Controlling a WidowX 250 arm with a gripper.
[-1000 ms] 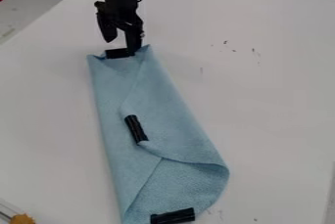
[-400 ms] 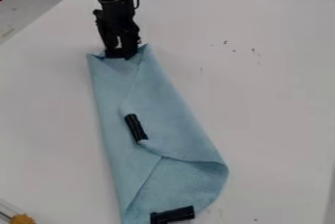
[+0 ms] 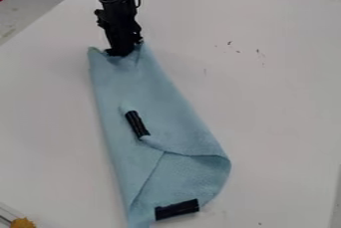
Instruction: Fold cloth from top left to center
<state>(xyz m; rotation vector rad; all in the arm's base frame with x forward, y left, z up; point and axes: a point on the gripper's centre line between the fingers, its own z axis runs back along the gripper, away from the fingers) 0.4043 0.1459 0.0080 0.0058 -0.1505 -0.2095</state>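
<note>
From over here, the black gripper (image 3: 122, 53) pinches the far edge of a folded blue cloth (image 3: 166, 125) on the white table (image 3: 273, 107), one black piece (image 3: 137, 124) mid-cloth, another (image 3: 176, 209) by its near end.

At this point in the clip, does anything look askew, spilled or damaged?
The blue cloth looks puckered at the gripper, leaving its top edge uneven. Small dark marks spot the white table at upper right, possibly stains.

Looking down at a slant, a fixed camera above the flat white tabletop (image 3: 266, 107) faces the side where my black jointed arm (image 3: 117, 5) enters at the top edge, left of centre, near enough that the pale-blue fabric cloth (image 3: 156, 92) spans most of the view's height.
</note>
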